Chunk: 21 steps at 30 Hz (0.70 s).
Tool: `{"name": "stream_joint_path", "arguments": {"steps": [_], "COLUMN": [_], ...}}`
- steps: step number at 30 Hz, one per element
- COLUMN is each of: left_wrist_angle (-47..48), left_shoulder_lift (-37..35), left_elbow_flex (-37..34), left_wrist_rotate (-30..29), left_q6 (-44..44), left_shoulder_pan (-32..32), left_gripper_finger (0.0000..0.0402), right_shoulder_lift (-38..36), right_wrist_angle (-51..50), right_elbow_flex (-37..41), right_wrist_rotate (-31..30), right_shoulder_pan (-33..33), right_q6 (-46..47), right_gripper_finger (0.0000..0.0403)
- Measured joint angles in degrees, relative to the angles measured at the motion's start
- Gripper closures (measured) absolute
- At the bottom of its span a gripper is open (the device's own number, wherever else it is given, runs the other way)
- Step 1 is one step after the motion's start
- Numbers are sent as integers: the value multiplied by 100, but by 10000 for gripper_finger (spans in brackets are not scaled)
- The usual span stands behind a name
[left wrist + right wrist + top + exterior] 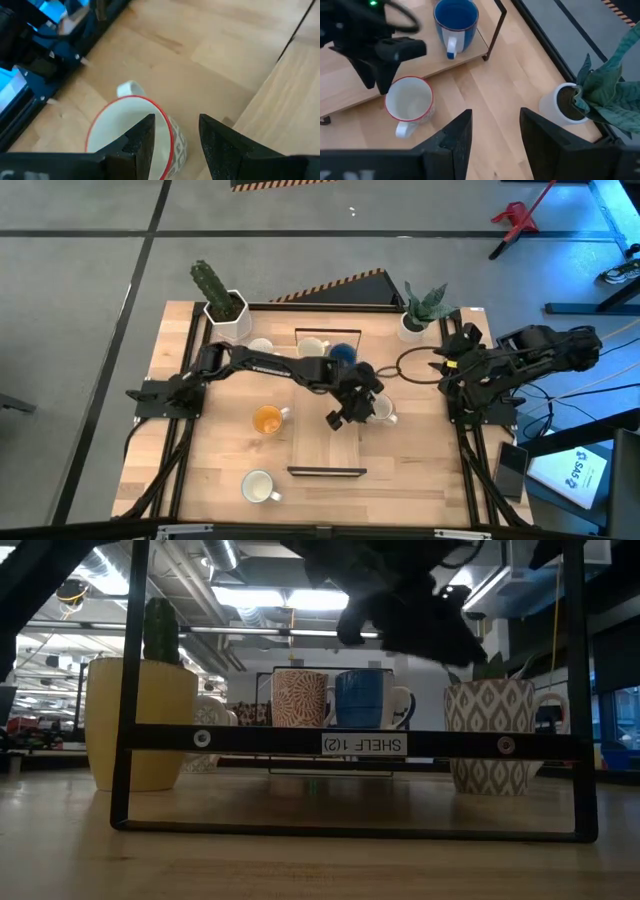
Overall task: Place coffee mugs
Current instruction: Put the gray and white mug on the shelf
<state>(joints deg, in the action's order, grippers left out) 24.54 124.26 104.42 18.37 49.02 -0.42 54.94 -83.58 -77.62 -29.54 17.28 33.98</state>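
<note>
The left gripper point(352, 412) hangs over the red-rimmed mug point(381, 409), fingers apart, just off the right edge of the wooden shelf point(326, 442). In the left wrist view 1 finger point(142, 142) sits above the mug's white inside and the other point(218, 145) outside its patterned wall, so the jaws appear to straddle the rim point(150, 101), though contact cannot be confirmed from here. The mug stands upright on the table, its handle point(402, 129) pointing away from the shelf's back.

The mug looks like glazed ceramic: stiff, fairly light, slick and likely to chip if knocked. A pinch across the wall at the rim, opposite the handle, seems the surest hold; the glaze calls for a firm squeeze and a level lift.

On the shelf's back end stand the blue mug point(342, 353) and a patterned mug point(312, 347). Left of the shelf sit the orange mug point(267, 420), a pale mug point(261, 346) near the back, and a white mug point(258, 486) near the front.

The right gripper point(492, 132) waits right of the shelf, fingers apart and empty, near the leafy pot point(415, 322). The cactus pot point(226, 313) stands behind the shelf's left corner.
</note>
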Motion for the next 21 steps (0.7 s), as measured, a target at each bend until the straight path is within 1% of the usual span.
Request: {"name": "stream_joint_path", "arguments": {"steps": [4,9,14,16,21], "left_wrist_angle": [-138,-82,-64,-72,-82], "left_shoulder_lift": [150,232,221,221,327], "left_elbow_flex": [11,-1,0,0,-1], "left_wrist_rotate": [-513,-1107,-1158,-1162,-1191], "left_q6": [201,216,240,240,271], "left_shoulder_pan": [-116,-200,-239,-230,-226], "left_gripper_finger": [255,255,260,273,321], "right_shoulder_lift": [0,3,4,4,4], "right_wrist_angle": [-59,-56,-51,-49,-36], "right_elbow_flex": [2,2,4,4,4], "right_wrist_rotate": [-1,9,11,13,62], "right_shoulder_pan": [-2,-2,-4,-4,-4], "right_q6": [-104,-145,-220,-270,-275], "right_gripper_finger": [253,253,253,253,253]}}
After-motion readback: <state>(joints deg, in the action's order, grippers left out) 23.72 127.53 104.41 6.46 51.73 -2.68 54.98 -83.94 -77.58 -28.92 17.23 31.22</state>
